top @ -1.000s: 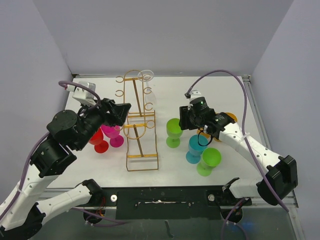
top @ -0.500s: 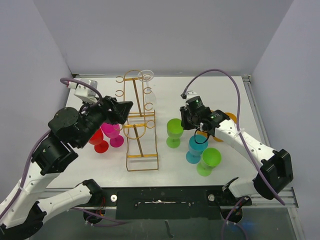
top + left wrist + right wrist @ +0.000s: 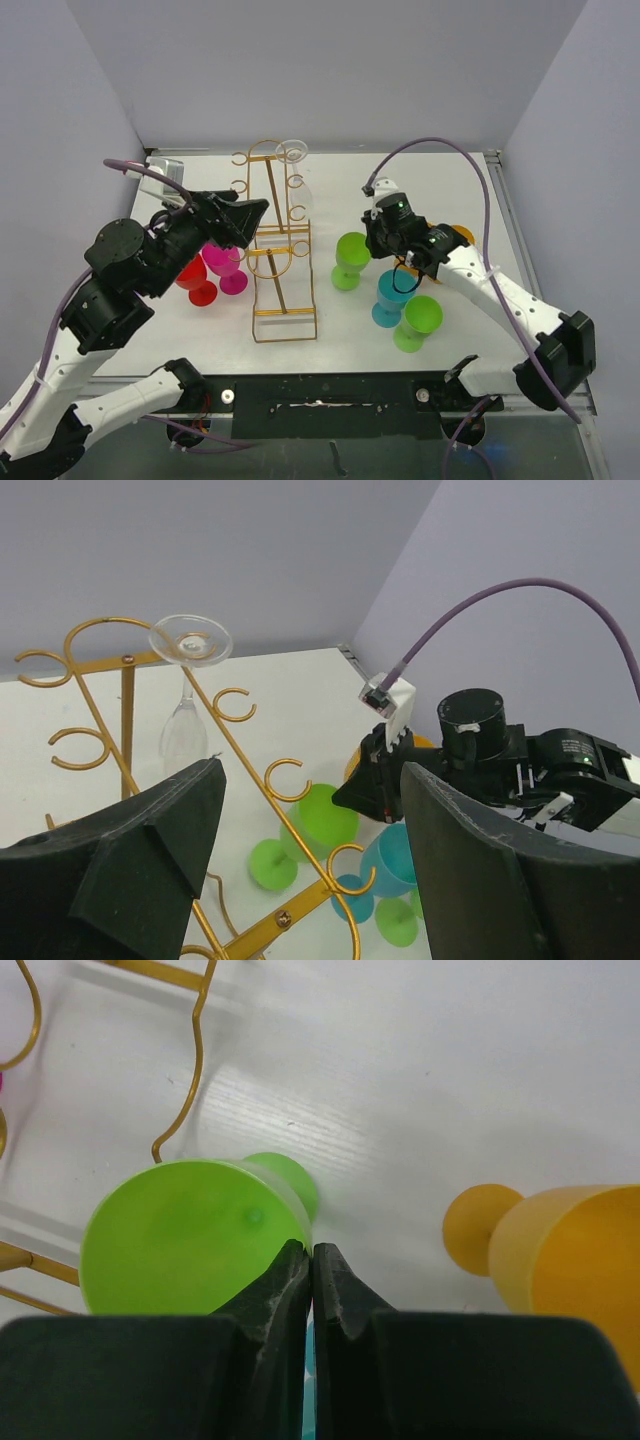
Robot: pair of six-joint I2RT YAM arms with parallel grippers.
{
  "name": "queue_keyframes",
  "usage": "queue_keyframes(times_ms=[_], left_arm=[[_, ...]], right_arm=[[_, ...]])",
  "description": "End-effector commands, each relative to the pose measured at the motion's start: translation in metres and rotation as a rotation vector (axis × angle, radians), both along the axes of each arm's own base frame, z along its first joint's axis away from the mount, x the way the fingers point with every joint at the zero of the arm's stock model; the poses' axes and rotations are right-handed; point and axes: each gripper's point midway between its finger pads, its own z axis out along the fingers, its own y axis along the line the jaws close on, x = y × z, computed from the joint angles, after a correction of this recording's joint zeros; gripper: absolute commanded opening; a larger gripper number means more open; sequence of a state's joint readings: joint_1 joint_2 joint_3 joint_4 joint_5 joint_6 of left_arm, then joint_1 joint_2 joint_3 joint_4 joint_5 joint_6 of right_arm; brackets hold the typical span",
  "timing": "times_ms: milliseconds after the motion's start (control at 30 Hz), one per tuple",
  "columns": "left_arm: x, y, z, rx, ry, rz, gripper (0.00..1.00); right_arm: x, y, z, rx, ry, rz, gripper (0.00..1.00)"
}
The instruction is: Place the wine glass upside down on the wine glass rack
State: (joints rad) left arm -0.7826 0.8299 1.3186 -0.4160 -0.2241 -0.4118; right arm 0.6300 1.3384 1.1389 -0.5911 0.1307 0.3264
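Now my right gripper (image 3: 311,1252) has just closed, pinching the rim of the green wine glass (image 3: 190,1230), right of the wine glass rack (image 3: 283,240); lifting can begin. My left gripper (image 3: 312,780) hangs wide open, empty.

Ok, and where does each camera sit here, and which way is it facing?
Top external: above and behind the bases, looking down on the table; both arms show, the wine glass rack between them.
Left wrist: rides its arm, facing across the rack toward the right arm; left gripper open at the bottom.
Right wrist: facing down at the table; right gripper shut on the green glass rim, orange glass beside.
Shared: left wrist and top external both show the clear glass hanging upside down on the rack.
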Motion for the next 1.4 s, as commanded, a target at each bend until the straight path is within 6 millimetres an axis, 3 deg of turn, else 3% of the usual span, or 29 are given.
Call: queue_keyframes(times_ms=[0,100,400,567,733,900,1367], left_arm=[[-0.007,-0.012,0.037,-0.106,-0.091,-0.077,0.69],[-0.008,-0.019,0.044,-0.13,-0.103,-0.106,0.69],[-0.022,-0.036,0.069,-0.282,-0.141,-0.231,0.69],[-0.025,-0.041,0.08,-0.367,-0.133,-0.268,0.69],[-0.017,-0.043,0.088,-0.467,-0.1,-0.256,0.69],[-0.003,-0.057,0.096,-0.648,-0.035,-0.283,0.68],[0.04,-0.076,0.088,-0.887,0.094,-0.234,0.63]], right_arm=[[0.012,-0.016,0.085,0.076,-0.289,-0.056,0.0],[0.009,-0.029,0.125,0.111,-0.438,-0.069,0.0],[-0.013,-0.035,0.27,0.339,-0.849,0.001,0.0],[-0.034,-0.03,0.316,0.445,-0.979,0.081,0.0],[-0.056,-0.022,0.348,0.57,-1.069,0.171,0.0],[-0.076,-0.013,0.368,0.645,-1.184,0.277,0.0],[-0.087,-0.004,0.377,0.79,-1.288,0.331,0.0]])
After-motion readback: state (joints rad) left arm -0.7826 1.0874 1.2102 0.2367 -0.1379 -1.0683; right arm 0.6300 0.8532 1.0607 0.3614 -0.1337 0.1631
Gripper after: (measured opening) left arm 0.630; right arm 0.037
